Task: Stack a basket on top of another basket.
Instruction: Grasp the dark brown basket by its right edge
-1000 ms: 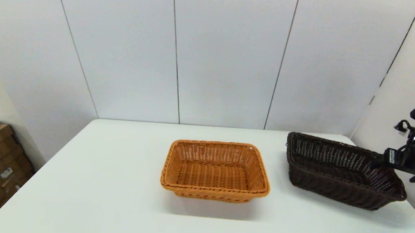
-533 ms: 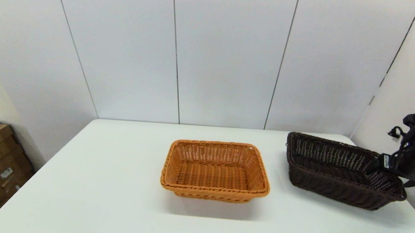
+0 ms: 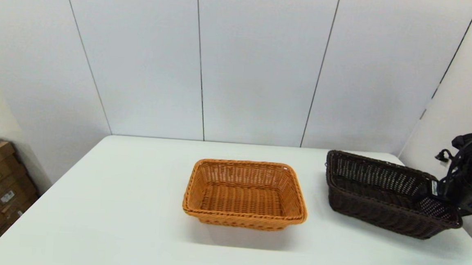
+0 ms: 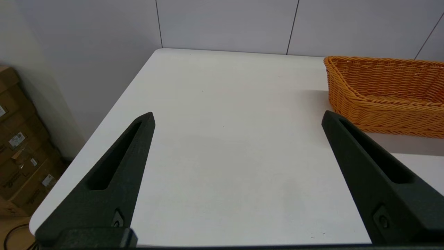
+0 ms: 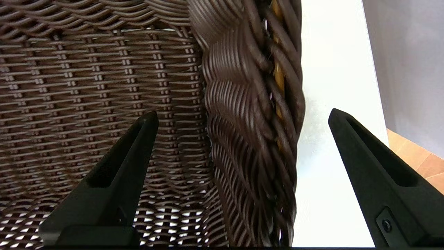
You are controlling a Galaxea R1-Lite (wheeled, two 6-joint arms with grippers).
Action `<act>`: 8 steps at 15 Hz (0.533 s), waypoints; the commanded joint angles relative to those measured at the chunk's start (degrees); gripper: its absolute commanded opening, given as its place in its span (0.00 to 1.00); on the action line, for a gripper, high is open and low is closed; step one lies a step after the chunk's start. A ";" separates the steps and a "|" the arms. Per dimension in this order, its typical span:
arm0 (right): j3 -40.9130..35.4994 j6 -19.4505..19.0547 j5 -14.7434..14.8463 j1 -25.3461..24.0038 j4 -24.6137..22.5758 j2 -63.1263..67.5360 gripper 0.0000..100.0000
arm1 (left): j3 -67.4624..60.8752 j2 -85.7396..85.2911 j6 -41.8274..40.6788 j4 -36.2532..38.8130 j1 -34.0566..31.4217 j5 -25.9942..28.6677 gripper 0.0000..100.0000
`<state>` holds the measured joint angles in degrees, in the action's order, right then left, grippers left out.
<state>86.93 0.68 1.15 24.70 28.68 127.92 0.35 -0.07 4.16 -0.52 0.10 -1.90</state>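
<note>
On the white table (image 3: 133,208), the orange-tan woven wicker basket (image 3: 245,194) serves as landmark; the dark brown woven wicker basket (image 3: 388,195) sits well to its right. The right gripper (image 5: 242,118) is spread astride the dark rim; it should be closed squarely on that braid before lifting. The left gripper (image 4: 237,118), spread and empty, is parked left of the landmark.

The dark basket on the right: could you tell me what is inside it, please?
One finger of the open right tool reaches inside the dark basket, straddling its rim. Nothing else shows; its near wall hides part of the floor.
</note>
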 commanded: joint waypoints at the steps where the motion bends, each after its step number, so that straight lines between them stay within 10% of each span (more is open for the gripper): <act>1: 0.34 0.02 0.00 0.00 0.23 0.23 1.00 | 0.00 -0.01 0.06 0.00 -0.01 -0.03 1.00; 2: 0.43 0.11 0.00 -0.09 0.23 0.23 1.00 | 0.00 -0.01 0.06 0.00 -0.01 -0.03 1.00; 3: 0.43 0.11 0.00 0.00 0.23 0.23 0.00 | 0.00 -0.01 0.06 0.00 -0.01 -0.03 1.00; 8: 0.87 -0.16 -0.09 0.00 0.14 0.93 0.00 | 0.00 -0.01 0.06 0.00 -0.01 -0.03 1.00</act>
<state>87.54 0.49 1.16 24.66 28.64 128.77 0.35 -0.07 4.18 -0.52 0.10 -1.90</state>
